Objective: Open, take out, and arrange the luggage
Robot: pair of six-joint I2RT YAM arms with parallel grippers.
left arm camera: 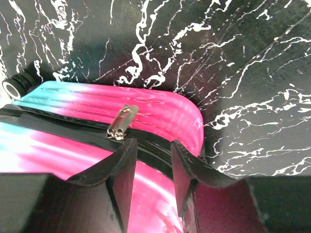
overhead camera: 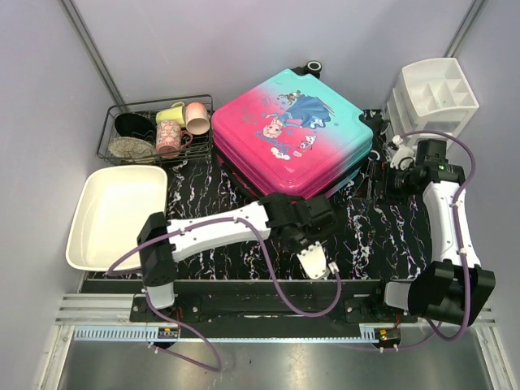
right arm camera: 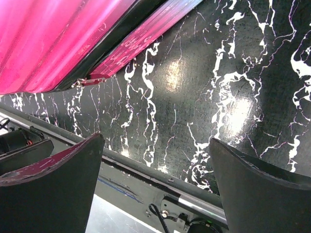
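Closed teal-to-pink hard-shell princess suitcase [overhead camera: 292, 134] lies flat, mid-table toward the back. Left gripper [left arm camera: 153, 150] at its near pink corner, jaws narrowly parted, empty. Silver zipper pulls [left arm camera: 121, 124] just ahead, on the crosswise black seam [left arm camera: 73, 127]. Right gripper [right arm camera: 156, 141] gapes empty beside the right edge. Left is nearer.

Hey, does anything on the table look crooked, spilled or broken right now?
Nothing looks spilled or broken. The luggage lies flat and closed, but turned cornerwise to the table. In the wire rack, the pink cup and yellow cup lie on their sides.
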